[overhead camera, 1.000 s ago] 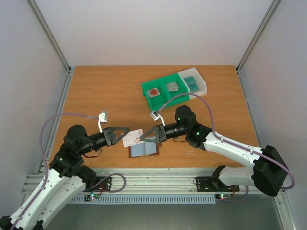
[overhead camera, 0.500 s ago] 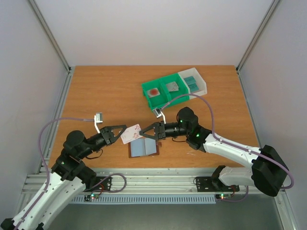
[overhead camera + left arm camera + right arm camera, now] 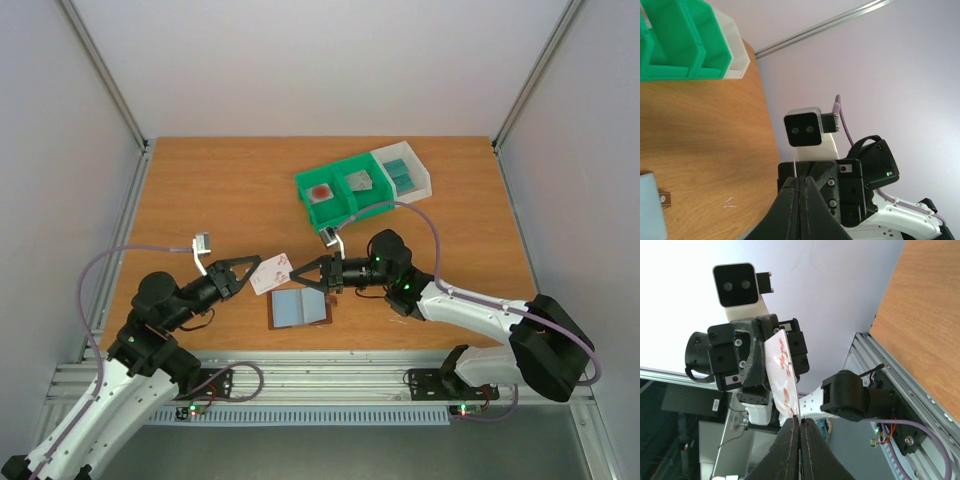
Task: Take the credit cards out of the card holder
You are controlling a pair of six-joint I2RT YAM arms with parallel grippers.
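A whitish credit card with pink-red marks (image 3: 273, 272) hangs in the air between both grippers, above and left of the card holder (image 3: 298, 308). My left gripper (image 3: 256, 268) is shut on the card's left end. My right gripper (image 3: 297, 280) is shut on its right edge. In the right wrist view the card (image 3: 782, 370) runs from my jaws' tips (image 3: 800, 419) to the left gripper's fingers (image 3: 756, 360). In the left wrist view the card is a thin edge-on sliver (image 3: 795, 169). The holder lies open on the table, its grey-blue panels up.
A green bin (image 3: 338, 205) holds a red-spotted tile (image 3: 321, 192) and a grey square tile (image 3: 360, 180). A white bin (image 3: 424, 180) beside it holds teal cards (image 3: 400, 172). Both stand at the back, just right of centre. The holder's corner and brown tab (image 3: 665, 199) show in the left wrist view.
The card has moved a little away from the holder, with both grippers on it. The left arm's elbow has drawn back and the right gripper has shifted slightly towards the back of the table.
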